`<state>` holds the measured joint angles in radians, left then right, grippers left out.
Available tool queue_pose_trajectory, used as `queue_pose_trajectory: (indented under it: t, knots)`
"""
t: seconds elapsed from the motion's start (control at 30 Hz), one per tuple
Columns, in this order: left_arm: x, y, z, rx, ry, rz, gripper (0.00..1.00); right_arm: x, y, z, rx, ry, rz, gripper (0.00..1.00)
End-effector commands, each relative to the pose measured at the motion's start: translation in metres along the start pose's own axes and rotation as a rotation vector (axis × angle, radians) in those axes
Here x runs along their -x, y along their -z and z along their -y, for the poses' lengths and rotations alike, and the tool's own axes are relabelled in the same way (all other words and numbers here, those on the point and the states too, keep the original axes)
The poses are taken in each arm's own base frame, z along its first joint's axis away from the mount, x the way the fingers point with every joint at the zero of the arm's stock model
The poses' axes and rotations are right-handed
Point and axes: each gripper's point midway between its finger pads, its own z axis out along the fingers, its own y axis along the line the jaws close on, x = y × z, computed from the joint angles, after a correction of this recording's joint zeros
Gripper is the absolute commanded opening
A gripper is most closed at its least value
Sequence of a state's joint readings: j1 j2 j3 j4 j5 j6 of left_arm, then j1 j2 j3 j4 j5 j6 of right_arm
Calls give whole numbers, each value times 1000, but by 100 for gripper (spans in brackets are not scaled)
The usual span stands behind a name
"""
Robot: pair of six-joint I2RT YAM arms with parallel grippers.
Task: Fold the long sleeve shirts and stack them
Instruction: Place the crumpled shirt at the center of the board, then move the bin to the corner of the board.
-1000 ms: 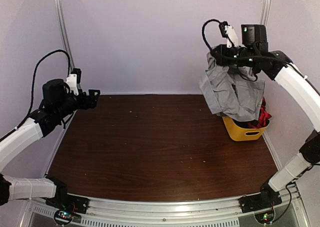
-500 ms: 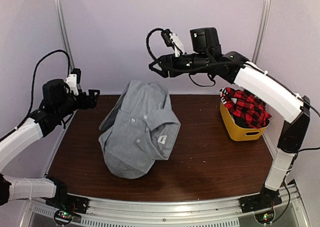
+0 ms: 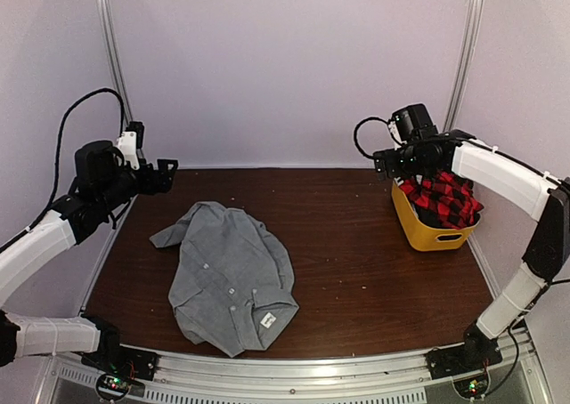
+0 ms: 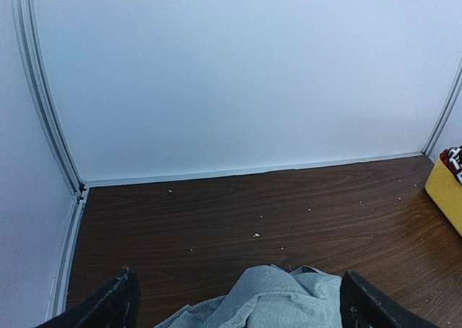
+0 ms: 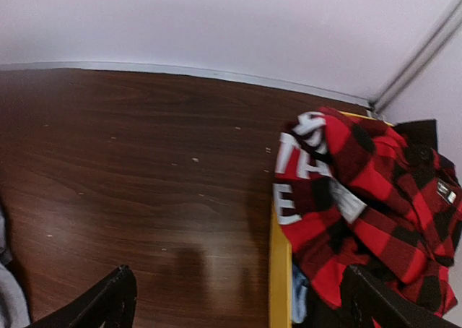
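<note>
A light-grey long sleeve shirt [image 3: 227, 279] lies crumpled on the brown table, left of centre, button front up. Its edge shows low in the left wrist view [image 4: 278, 299] and as a sliver in the right wrist view [image 5: 7, 299]. A red-and-black plaid shirt [image 3: 445, 199] is heaped in the yellow tub [image 3: 435, 237] at the right. My right gripper [image 3: 383, 162] hovers open at the tub's left rim [image 5: 279, 270], beside the plaid shirt [image 5: 361, 191], holding nothing. My left gripper [image 3: 171, 166] hangs open above the table's far left, with the grey shirt below it.
White walls close the table at the back and on both sides, with metal rails in the corners. The yellow tub [image 4: 444, 194] stands against the right wall. Small pale crumbs dot the wood [image 4: 255, 235].
My right gripper carried the grey shirt from the tub out over the table and let it go. The shirt now lies on the table, and the right arm has swung back to the tub.
</note>
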<state>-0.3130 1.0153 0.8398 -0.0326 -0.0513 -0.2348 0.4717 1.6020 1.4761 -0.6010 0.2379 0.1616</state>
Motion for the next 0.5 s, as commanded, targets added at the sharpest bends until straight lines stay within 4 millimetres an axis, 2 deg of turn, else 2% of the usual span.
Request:
queue_pose_trajectory:
  t: [0.0,0.07,0.17,0.27,0.33,0.47]
  knots:
    - [14,2,3,-22,12,30,98,-47,-10,62,-222,1,-117,98]
    - [12,1,3,-26,12,25,98,-65,-18,71,-231,-3,-161,96]
    - [10,-2,7,-46,13,21,98,-91,-32,73,-206,-4,-220,92]
    - [3,-6,13,-62,8,5,98,-110,-46,77,-196,-12,-262,86]
    - [-2,-9,16,-67,6,-20,98,-123,-55,87,-209,-25,-296,81]
    - [-29,-14,14,-55,51,-124,98,-128,-64,115,-261,-67,-311,76]
